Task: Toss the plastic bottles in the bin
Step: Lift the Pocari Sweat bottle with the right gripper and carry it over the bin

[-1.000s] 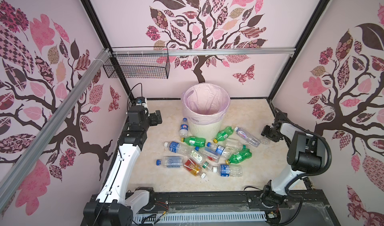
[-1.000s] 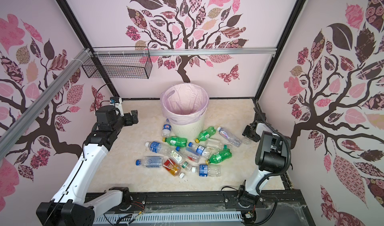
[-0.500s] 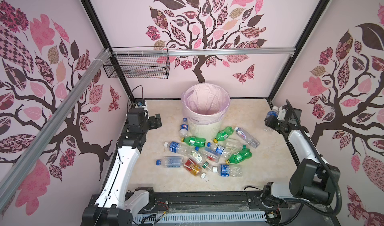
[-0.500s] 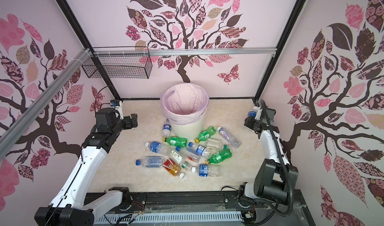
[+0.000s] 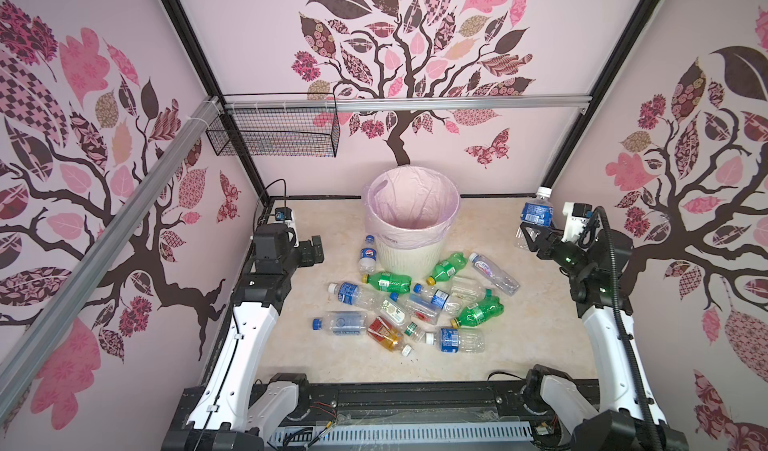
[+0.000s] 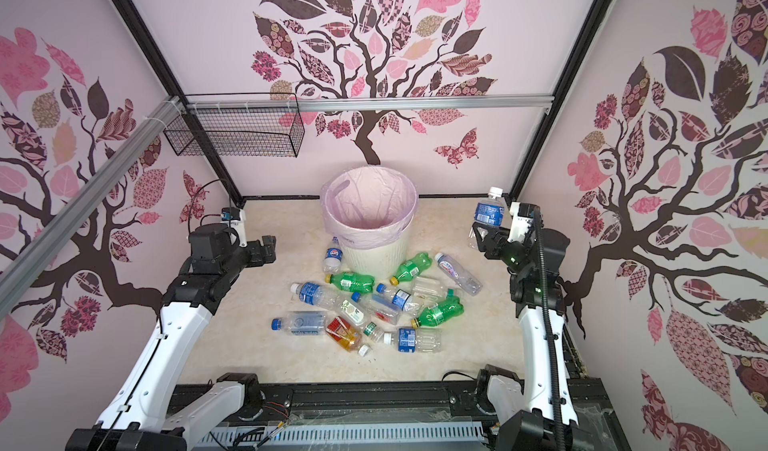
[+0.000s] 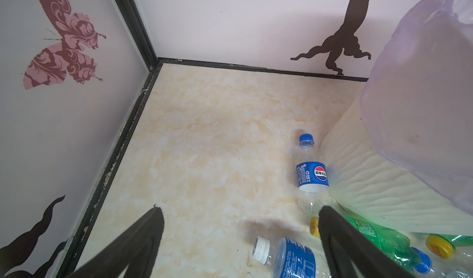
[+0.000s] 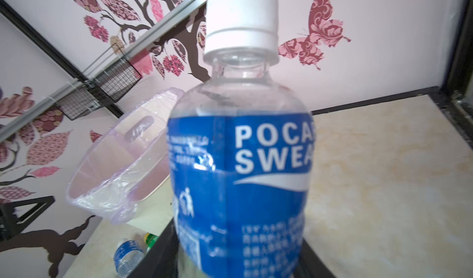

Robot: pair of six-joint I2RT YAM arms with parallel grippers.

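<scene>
Plastic bottles (image 5: 478, 312) litter marbled beige floor (image 5: 332, 366); tree-patterned pink walls (image 5: 249, 54).

Holds a clear bottle (image 6: 489, 213) by its lower body in the right gripper (image 6: 484, 239), lifted clear of the bench (image 6: 257, 345); upright, white cap on top, blue label below the neck. Has the bin (image 6: 376, 258), pink-lined, well apart to that gripper's left. Shows the loose bottles (image 6: 374, 303) heaped on the bench, lower and left of the gripper, some against the bin's foot. Hangs the left gripper (image 6: 266, 250) left of the bin, carrying nothing.
</scene>
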